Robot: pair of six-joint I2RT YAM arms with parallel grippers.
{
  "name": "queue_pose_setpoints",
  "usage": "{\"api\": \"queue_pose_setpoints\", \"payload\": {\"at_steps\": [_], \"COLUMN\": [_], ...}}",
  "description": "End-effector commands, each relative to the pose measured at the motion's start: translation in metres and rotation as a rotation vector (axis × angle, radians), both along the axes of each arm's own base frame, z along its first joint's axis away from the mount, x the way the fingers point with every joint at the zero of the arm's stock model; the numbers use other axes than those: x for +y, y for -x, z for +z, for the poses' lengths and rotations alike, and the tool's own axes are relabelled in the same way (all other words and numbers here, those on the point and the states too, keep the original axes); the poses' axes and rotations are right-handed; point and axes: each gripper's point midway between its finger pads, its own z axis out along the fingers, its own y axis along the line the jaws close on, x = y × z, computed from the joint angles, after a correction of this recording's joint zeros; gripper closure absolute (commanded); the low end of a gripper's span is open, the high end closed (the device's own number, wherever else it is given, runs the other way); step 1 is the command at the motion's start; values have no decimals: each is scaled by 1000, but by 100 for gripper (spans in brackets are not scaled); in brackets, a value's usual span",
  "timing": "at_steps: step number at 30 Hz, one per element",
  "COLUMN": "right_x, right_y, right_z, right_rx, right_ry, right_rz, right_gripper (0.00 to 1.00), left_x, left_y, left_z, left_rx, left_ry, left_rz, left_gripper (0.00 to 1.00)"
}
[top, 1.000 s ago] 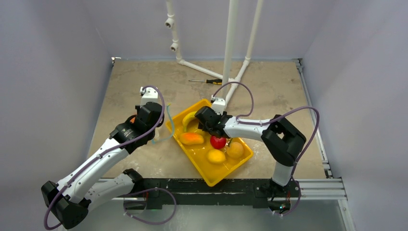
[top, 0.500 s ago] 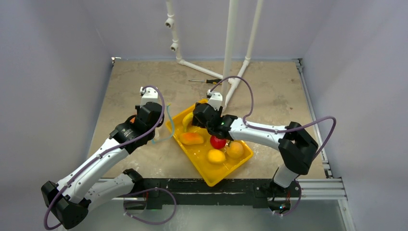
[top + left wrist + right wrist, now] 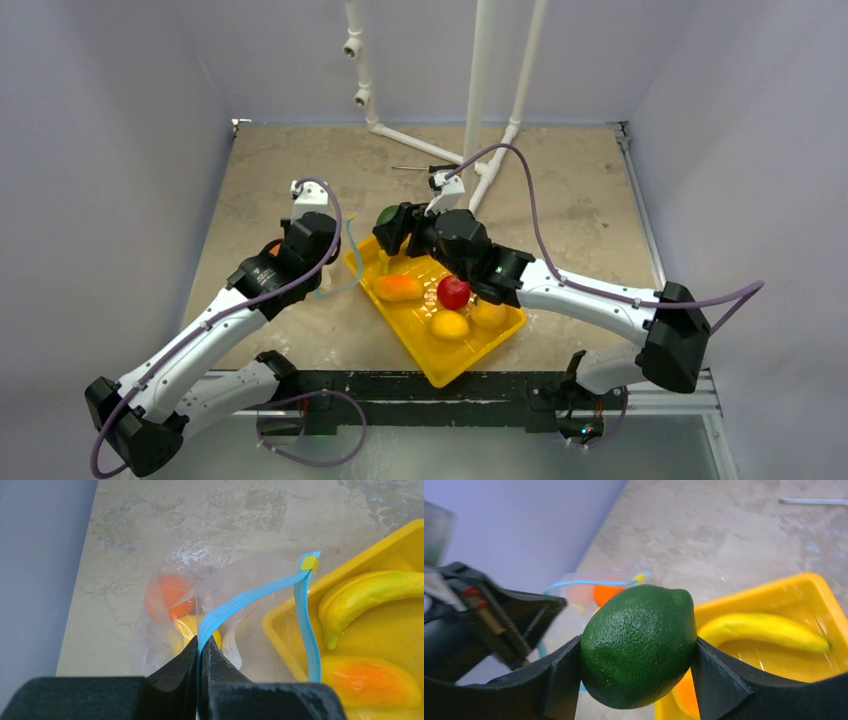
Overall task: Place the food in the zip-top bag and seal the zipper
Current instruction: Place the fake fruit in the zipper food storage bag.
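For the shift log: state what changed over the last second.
The right tool, shut on the avocado, moved from over the middle of the tray to its far-left edge, nearer the zip-top bag. The left tool stayed pinched on the zipper; the tray did not move.

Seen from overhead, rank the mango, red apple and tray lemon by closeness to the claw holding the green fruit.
From the right gripper:
1. Mango, tray's left side.
2. Red apple, tray's middle.
3. Lemon, tray's near end.
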Motion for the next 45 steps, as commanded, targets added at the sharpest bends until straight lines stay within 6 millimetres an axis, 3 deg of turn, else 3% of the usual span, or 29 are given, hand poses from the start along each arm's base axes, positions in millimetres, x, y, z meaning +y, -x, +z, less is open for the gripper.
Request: {"api": "queue_pose_setpoints", "payload": {"at_steps": [1,5,17,26,33,45], "right_x": [17,32,81,112,130,138], "right_y": [13,21,37,31,24,20], "right_z": [41,49,20,0,-22,-32], "right_rx": [-146,-181,-164,-145,-128,-114], "right_ry": [-79,-93,-42,-15,25,42], "right_rz": [139,214,326,342,343,322], "right_gripper": [64,65,65,62,54,5], "left_x": [-1,-1,0,0,-1,0], "left_y": [-2,-2,-1,-1,-1,-1], "left_z": [9,9,11,11,10,11], "left_rx": [-41,-41,-50,-49,-49,-49], "left_ry": [22,22,25,26,26,27], "left_rz": [-4,-3,2,1,0,0], "left_gripper": [100,100,100,100,100,100]}}
